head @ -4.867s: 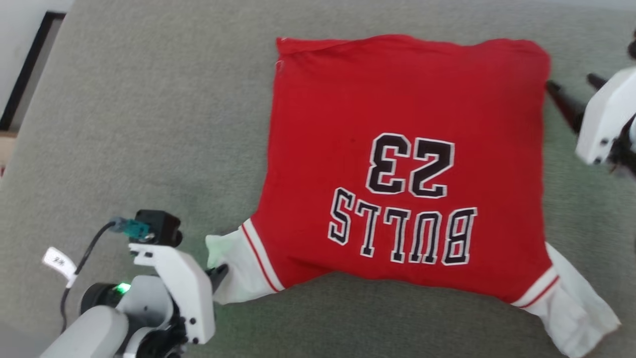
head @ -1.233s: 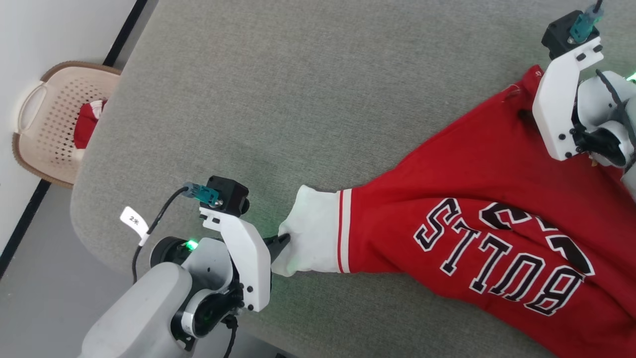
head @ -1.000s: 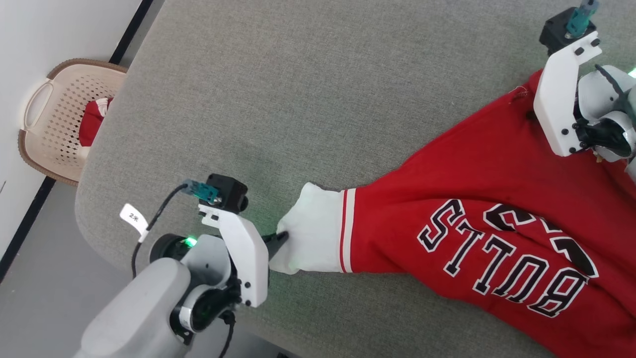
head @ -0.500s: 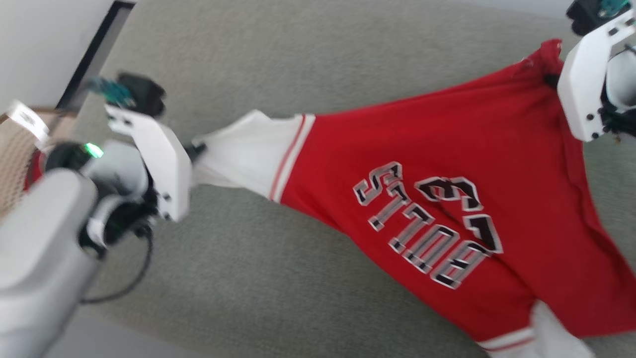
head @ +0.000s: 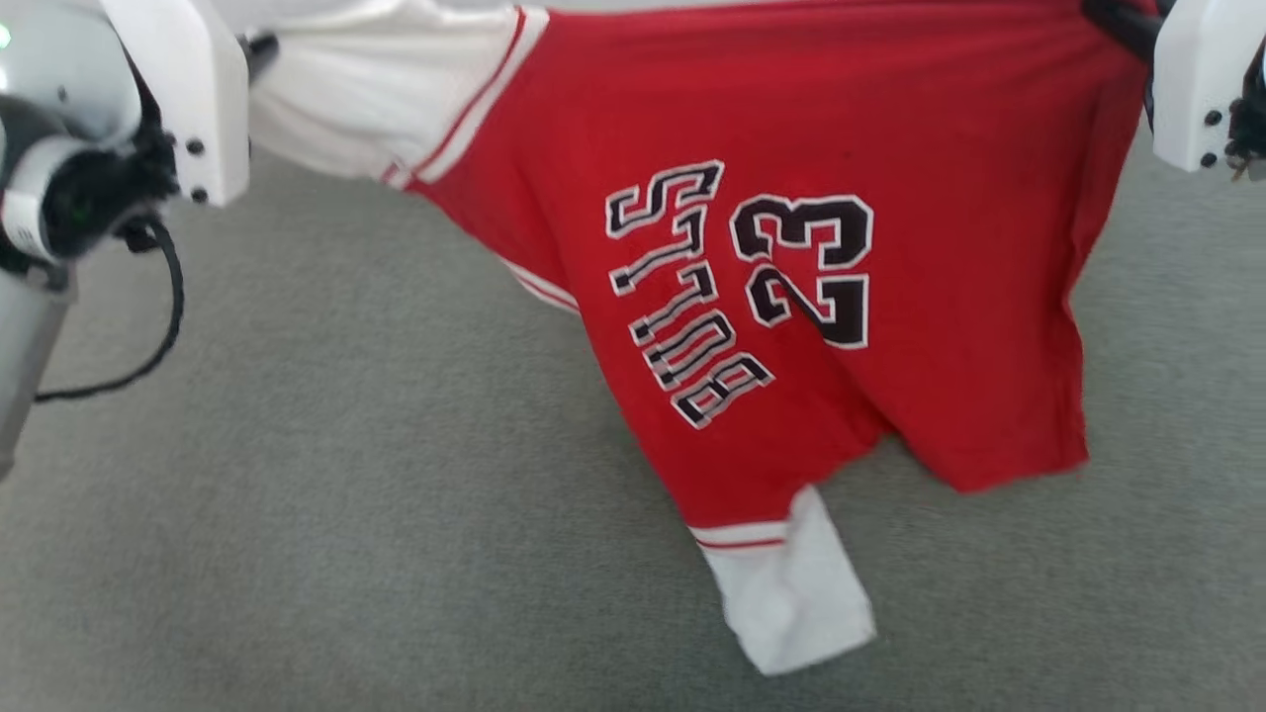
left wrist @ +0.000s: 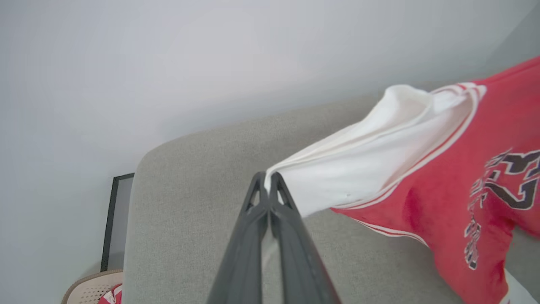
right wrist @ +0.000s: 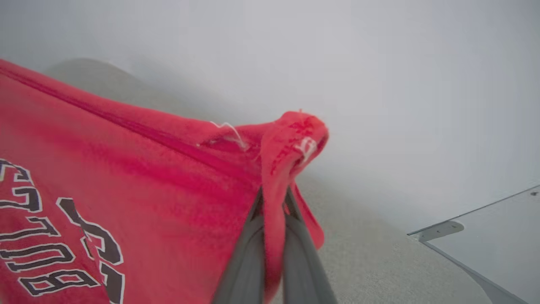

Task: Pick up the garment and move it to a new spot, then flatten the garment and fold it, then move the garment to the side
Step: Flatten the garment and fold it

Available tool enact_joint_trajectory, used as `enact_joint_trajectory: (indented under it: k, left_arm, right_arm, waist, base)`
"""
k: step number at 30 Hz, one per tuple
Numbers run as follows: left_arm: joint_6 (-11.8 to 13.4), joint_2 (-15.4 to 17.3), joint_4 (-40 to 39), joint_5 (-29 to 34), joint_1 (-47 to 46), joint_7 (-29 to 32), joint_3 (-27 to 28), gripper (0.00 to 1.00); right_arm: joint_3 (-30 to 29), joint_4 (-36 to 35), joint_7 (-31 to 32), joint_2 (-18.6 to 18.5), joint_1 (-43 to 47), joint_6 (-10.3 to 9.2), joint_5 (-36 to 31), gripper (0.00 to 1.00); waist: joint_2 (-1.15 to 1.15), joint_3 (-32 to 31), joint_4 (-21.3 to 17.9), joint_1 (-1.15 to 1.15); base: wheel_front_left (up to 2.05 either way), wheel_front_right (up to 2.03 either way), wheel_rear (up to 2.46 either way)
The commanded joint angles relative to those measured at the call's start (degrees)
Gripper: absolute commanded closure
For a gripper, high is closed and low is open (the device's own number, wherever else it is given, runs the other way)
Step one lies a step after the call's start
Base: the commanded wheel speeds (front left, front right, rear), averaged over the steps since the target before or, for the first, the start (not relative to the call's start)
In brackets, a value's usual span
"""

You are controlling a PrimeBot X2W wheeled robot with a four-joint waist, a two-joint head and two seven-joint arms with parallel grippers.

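Garment hangs stretched between both arms above grey padded surface, print side toward the head camera. Lower white sleeve dangles near the surface; contact unclear. Left gripper is pinched fully shut on the tip of the upper white sleeve. Right gripper is clamped tight on a bunched red hem corner. Judgement: pick-up done, carry to new spot in hand. Left to do: set down, flatten, fold, move aside.
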Motion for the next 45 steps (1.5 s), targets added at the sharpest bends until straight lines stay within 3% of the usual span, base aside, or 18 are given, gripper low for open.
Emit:
enact_joint_trajectory:
  k: [1, 12, 22, 25, 26, 28, 34, 36, 39, 45]
  left_arm:
    - [-0.5, 0.4, 1.5, 1.1, -1.4, -0.1, 0.3, 1.0]
    - [-2.9, -2.9, 11.1, 3.3, -11.6, -4.4, 0.6, 1.0]
    - [-3.2, -7.6, 21.3, 9.4, -24.0, -17.2, 0.7, 1.0]
    - [-2.0, -8.5, 24.9, 11.9, -28.5, -23.8, 1.1, 1.0]
    - [-1.5, -9.3, 27.2, 13.4, -31.6, -28.7, 1.3, 1.0]
    - [-1.2, -9.7, 28.1, 14.5, -33.2, -31.7, 1.3, 1.0]
    - [0.5, -12.0, 33.3, 18.9, -40.7, -49.4, 1.7, 1.0]
    - [-0.9, -12.9, 34.7, 19.7, -41.4, -54.0, 1.0, 1.0]
    - [-3.7, -13.9, 38.4, 19.6, -39.5, -56.1, -0.4, 1.0]
    - [-8.7, -15.5, 45.6, 18.3, -32.8, -51.4, -3.5, 1.0]
  right_arm:
    - [-0.7, 0.5, -0.4, 0.0, -0.6, -0.33, -1.0, 1.0]
    - [-8.2, 0.9, -1.4, 4.3, -1.4, -0.32, -5.5, 1.0]
    - [-14.2, 9.2, -7.3, 11.8, -8.9, -0.32, -14.9, 1.0]
    - [-16.1, 13.6, -12.7, 14.4, -12.6, -0.32, -19.2, 1.0]
    - [-17.6, 16.4, -17.9, 16.0, -15.1, -0.32, -22.6, 1.0]
    - [-18.1, 18.0, -20.5, 16.8, -16.3, -0.32, -24.5, 1.0]
    - [-22.7, 24.8, -40.6, 19.9, -22.2, -0.32, -37.5, 1.0]
    - [-23.6, 26.7, -44.9, 20.6, -23.1, -0.31, -41.8, 1.0]
    - [-24.7, 31.2, -46.1, 22.6, -21.6, -0.31, -44.4, 1.0]
    - [-22.9, 38.5, -43.7, 25.0, -16.9, -0.31, -43.1, 1.0]
  waist:
    - [0.0, -1.4, -1.9, 0.0]
    - [0.0, -1.5, -5.0, 0.0]
    - [0.0, 6.0, -6.5, 0.0]
    - [0.0, 8.7, -6.9, 0.0]
    - [0.0, 10.3, -7.1, 0.0]
    - [0.0, 11.0, -7.1, 0.0]
    - [0.0, 14.2, -6.9, 0.0]
    - [0.0, 14.9, -6.5, 0.0]
    - [0.0, 15.3, -5.8, 0.0]
    - [0.0, 14.7, -4.2, 0.0]
  base:
    - [0.0, 0.0, 0.0]
    - [0.0, 0.0, 0.0]
    - [0.0, 0.0, 0.0]
    - [0.0, 0.0, 0.0]
    - [0.0, 0.0, 0.0]
    - [0.0, 0.0, 0.0]
    - [0.0, 0.0, 0.0]
    - [0.0, 0.0, 0.0]
    - [0.0, 0.0, 0.0]
    - [0.0, 0.0, 0.0]
